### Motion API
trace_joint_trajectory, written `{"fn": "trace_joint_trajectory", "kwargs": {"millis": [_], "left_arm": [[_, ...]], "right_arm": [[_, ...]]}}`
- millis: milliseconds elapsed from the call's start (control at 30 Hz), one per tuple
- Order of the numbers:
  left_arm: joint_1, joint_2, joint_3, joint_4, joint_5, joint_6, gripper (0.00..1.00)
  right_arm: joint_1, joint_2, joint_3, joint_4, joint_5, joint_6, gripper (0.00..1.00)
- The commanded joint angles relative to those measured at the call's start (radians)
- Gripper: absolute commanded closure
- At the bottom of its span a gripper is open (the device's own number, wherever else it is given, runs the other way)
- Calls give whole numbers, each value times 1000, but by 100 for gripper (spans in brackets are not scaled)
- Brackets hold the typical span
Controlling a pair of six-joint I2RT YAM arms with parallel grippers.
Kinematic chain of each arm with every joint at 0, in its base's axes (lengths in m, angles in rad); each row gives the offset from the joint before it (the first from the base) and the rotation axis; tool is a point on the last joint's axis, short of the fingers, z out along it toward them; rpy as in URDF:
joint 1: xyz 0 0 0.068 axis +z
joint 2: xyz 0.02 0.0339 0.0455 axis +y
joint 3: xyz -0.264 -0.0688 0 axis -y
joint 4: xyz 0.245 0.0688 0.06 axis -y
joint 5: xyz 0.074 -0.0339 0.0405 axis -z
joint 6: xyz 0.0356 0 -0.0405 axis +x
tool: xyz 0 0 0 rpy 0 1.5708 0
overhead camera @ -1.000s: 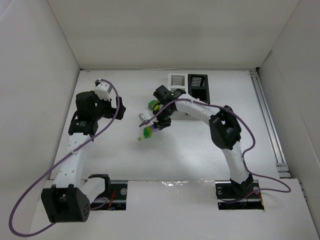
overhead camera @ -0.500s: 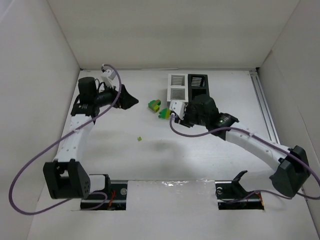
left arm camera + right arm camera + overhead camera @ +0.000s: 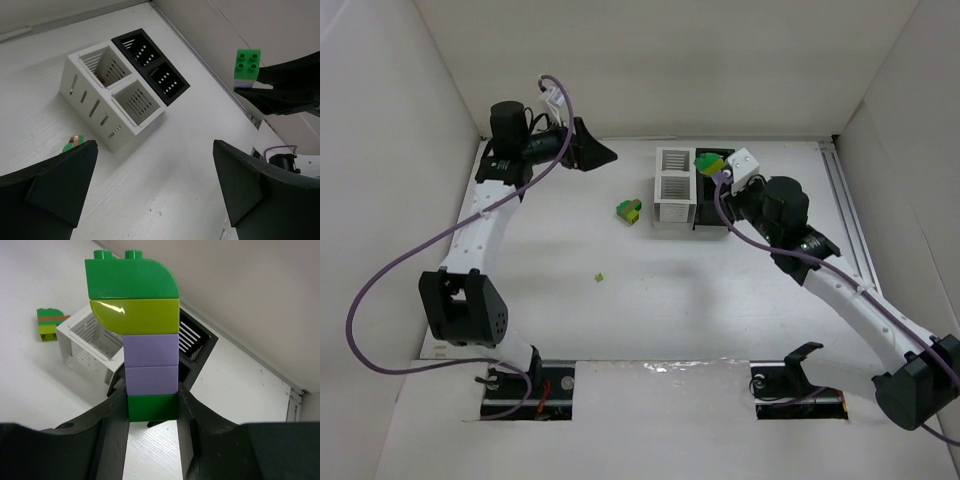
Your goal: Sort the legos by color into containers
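Observation:
My right gripper (image 3: 152, 402) is shut on the bottom green brick of a lego stack (image 3: 150, 335) of green, yellow-green and lavender bricks. In the top view it holds the stack (image 3: 708, 162) above the far black bin of the containers (image 3: 662, 216). The stack also shows in the left wrist view (image 3: 248, 67). A second short stack (image 3: 629, 210), green, yellow-green and orange-brown, lies on the table left of the white bins (image 3: 90, 337). A tiny yellow-green piece (image 3: 600, 277) lies nearer. My left gripper (image 3: 605, 155) is open and empty, raised at the back left; its wrist view (image 3: 155, 150) looks toward the bins (image 3: 107, 95).
White walls enclose the table on three sides. A metal rail (image 3: 855, 250) runs along the right edge. The two black bins (image 3: 150, 62) sit on the right side of the block, the white ones on the left. A purple cable (image 3: 390, 290) loops beside the left arm.
My right arm has lifted the lego stack from the table left of the bins up over the black bins. My left arm has swung back and up toward the rear wall.

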Motion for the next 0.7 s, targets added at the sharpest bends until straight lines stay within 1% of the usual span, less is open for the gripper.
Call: {"fn": "trace_joint_trajectory", "kwargs": {"millis": [0, 67, 167, 300, 333, 400, 433, 467, 500, 567, 667], "left_arm": [[-38, 40, 81, 1, 43, -3, 1], [-64, 66, 106, -19, 87, -3, 1], [-105, 86, 138, -55, 139, 50, 1], [-116, 107, 127, -55, 184, 41, 1], [-116, 121, 145, -70, 184, 67, 1], [-142, 130, 193, -192, 180, 155, 1], [-153, 144, 248, -247, 164, 274, 1], [-176, 156, 267, -331, 152, 326, 1], [-185, 156, 279, -357, 137, 363, 1], [-194, 156, 268, -368, 137, 397, 1], [-205, 144, 244, -322, 137, 397, 1]], "right_arm": [[27, 11, 47, 69, 33, 5, 100], [64, 11, 35, 92, 51, -28, 100], [117, -11, -11, 144, 79, -107, 100], [145, -22, -52, 163, 93, -164, 100], [154, -33, -63, 163, 93, -193, 100], [166, -42, -95, 178, 93, -223, 100], [167, -42, -96, 178, 93, -232, 100], [167, -51, -106, 178, 93, -232, 100], [167, -51, -106, 178, 83, -244, 100], [176, -51, -116, 178, 71, -244, 100], [176, -51, -116, 178, 48, -255, 100]]}}
